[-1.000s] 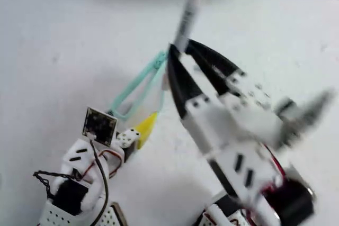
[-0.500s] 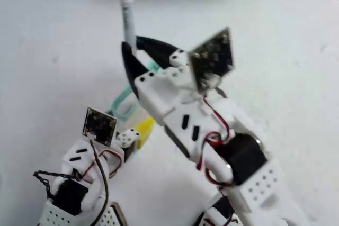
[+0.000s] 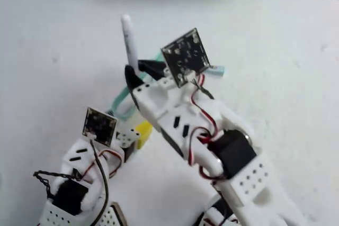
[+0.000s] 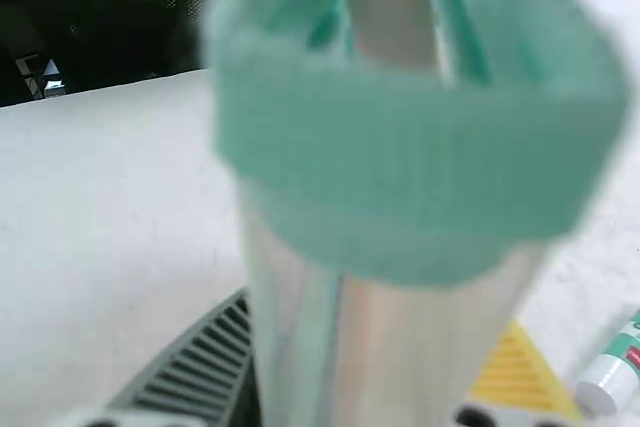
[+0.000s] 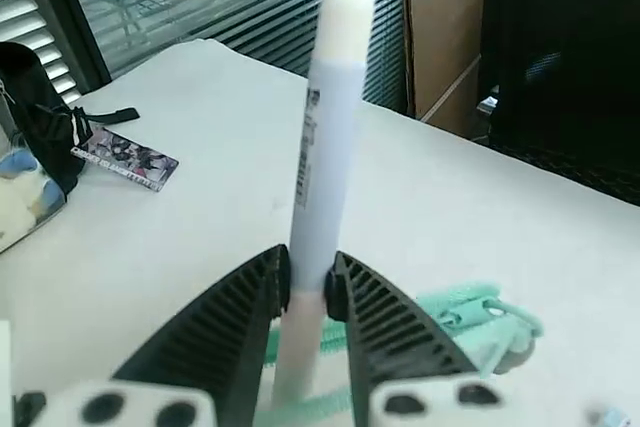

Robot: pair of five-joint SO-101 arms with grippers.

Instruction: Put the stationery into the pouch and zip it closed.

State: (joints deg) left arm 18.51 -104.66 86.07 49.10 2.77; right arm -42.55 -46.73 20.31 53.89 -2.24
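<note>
Pouch [image 4: 420, 187] in L end effector [image 3: 135, 133]; marker [image 5: 320, 147] clamped in R end effector [image 5: 308, 287].

Pinching a white pen [image 5: 325, 117] upright in the right gripper [image 5: 305, 287], just above the mouth of the pouch [image 4: 400, 197], arm stretched forward and bent down at the wrist. Clamping the pouch's near end in the left gripper [image 3: 136, 133], arm tucked low.

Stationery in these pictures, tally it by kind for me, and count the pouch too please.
pen: 1
white stick with a green label: 1
pouch: 1
Total: 3
</note>
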